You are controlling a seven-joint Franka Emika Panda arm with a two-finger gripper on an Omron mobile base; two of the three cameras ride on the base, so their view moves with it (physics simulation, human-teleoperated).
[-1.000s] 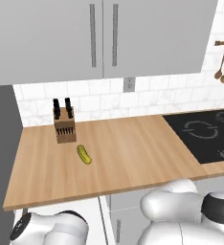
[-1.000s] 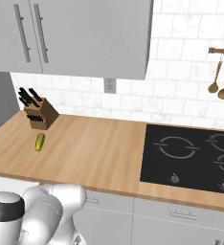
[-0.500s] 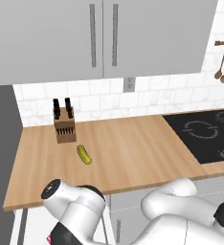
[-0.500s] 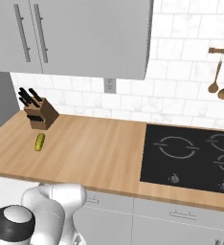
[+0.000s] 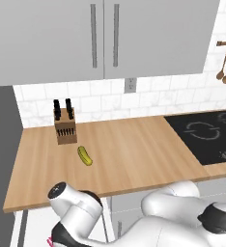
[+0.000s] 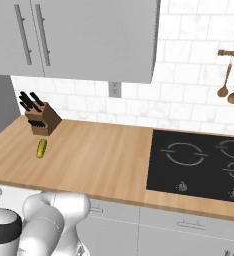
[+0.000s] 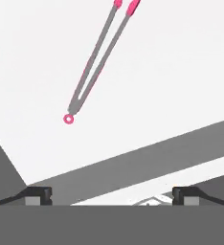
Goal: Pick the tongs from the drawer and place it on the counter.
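The tongs [image 7: 79,99] lie flat on the drawer's white floor [image 7: 171,72], grey arms running from a pink ring end to pink tips at the top of the hand view. My gripper [image 7: 111,194] hovers above the drawer's grey wall [image 7: 133,162], short of the tongs, open, with its fingertips [image 7: 37,194] far apart and nothing between them. The wooden counter [image 5: 134,149] [image 6: 99,160] spreads above and behind my arm, which bends down in front of the counter's front edge.
On the counter stand a knife block [image 5: 65,126] [image 6: 41,119] and a yellow-green pickle-like item [image 5: 84,156] [image 6: 41,148]. A black cooktop [image 5: 206,135] [image 6: 204,160] lies to the right. Grey upper cabinets [image 5: 105,38] hang above, and wooden spoons [image 6: 229,85] hang on the wall.
My arm has swung further into view in front of the counter's edge. The knife block and the pickle-like item have stayed put.
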